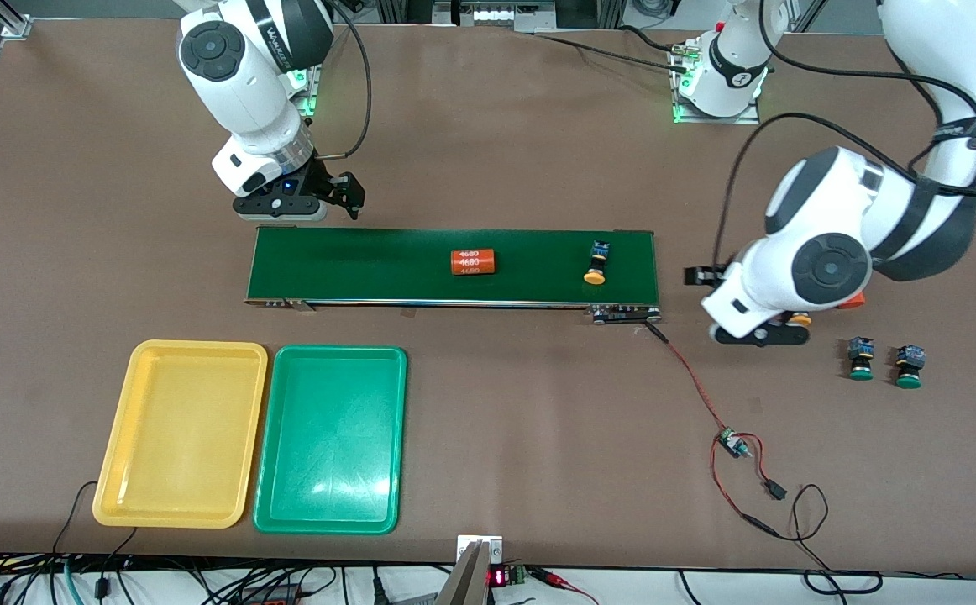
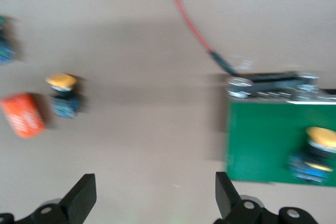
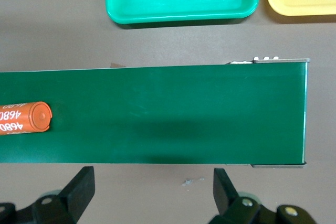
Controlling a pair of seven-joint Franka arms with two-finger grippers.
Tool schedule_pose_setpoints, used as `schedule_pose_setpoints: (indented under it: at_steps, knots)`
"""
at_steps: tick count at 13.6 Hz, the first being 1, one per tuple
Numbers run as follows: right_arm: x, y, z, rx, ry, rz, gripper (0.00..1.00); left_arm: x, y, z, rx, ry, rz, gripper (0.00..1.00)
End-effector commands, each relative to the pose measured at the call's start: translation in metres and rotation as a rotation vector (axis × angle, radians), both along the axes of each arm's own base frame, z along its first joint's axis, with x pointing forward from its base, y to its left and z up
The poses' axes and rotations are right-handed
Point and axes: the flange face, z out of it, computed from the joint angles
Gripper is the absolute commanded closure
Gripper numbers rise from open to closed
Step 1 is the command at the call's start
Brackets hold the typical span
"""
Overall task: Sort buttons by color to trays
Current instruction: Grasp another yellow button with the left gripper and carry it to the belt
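Note:
One orange-yellow button (image 1: pixel 596 263) lies on the conveyor belt (image 1: pixel 370 265) near the left arm's end; it also shows in the left wrist view (image 2: pixel 315 153). A second orange-yellow button (image 1: pixel 799 318) lies on the table, partly hidden under the left arm, and shows in the left wrist view (image 2: pixel 64 95). Two green buttons (image 1: pixel 860 359) (image 1: pixel 909 366) stand on the table beside it. The yellow tray (image 1: pixel 181 433) and green tray (image 1: pixel 330 439) lie side by side, empty. My left gripper (image 1: pixel 702 275) (image 2: pixel 155 184) is open and empty over the table just off the belt's end. My right gripper (image 1: pixel 345 195) (image 3: pixel 152 179) is open and empty over the table beside the belt's other end.
An orange "4680" cylinder (image 1: pixel 474 262) lies mid-belt and shows in the right wrist view (image 3: pixel 23 119). Another orange cylinder (image 1: pixel 853 301) lies by the left arm's hand. A red cable with a small board (image 1: pixel 732 441) runs from the belt's end toward the front edge.

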Motion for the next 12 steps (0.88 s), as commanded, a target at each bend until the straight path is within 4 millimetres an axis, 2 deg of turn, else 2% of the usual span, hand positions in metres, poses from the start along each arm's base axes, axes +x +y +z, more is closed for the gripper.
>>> schedule_pose_setpoints:
  at_steps: [1, 3, 4, 5, 6, 8, 10, 12]
  knots:
    - [0.001, 0.001, -0.005, -0.001, -0.011, 0.024, 0.00, 0.012, 0.059, -0.014, 0.018, 0.032, -0.038, 0.00]
    - [0.001, 0.001, -0.007, 0.000, -0.008, 0.023, 0.00, 0.013, 0.114, -0.044, -0.027, 0.094, -0.030, 0.00]
    - [0.001, 0.001, -0.008, -0.001, -0.005, 0.023, 0.00, 0.014, 0.139, -0.052, -0.034, 0.104, -0.015, 0.00]
    - [0.001, 0.002, -0.007, 0.000, -0.008, 0.023, 0.00, 0.013, 0.154, -0.061, -0.032, 0.116, -0.005, 0.00]
    - [0.001, 0.002, -0.007, 0.000, -0.008, 0.023, 0.00, 0.012, 0.166, -0.073, 0.001, 0.130, -0.008, 0.00]
    - [0.001, 0.002, -0.007, 0.000, -0.006, 0.022, 0.00, 0.005, 0.173, -0.094, 0.040, 0.126, -0.040, 0.00]
    - [-0.002, 0.008, -0.008, 0.000, -0.005, 0.036, 0.00, -0.008, 0.196, -0.121, 0.004, 0.092, -0.036, 0.00]
    - [0.000, 0.008, -0.014, 0.003, 0.011, 0.033, 0.00, -0.019, 0.202, -0.140, -0.026, 0.060, -0.088, 0.00]
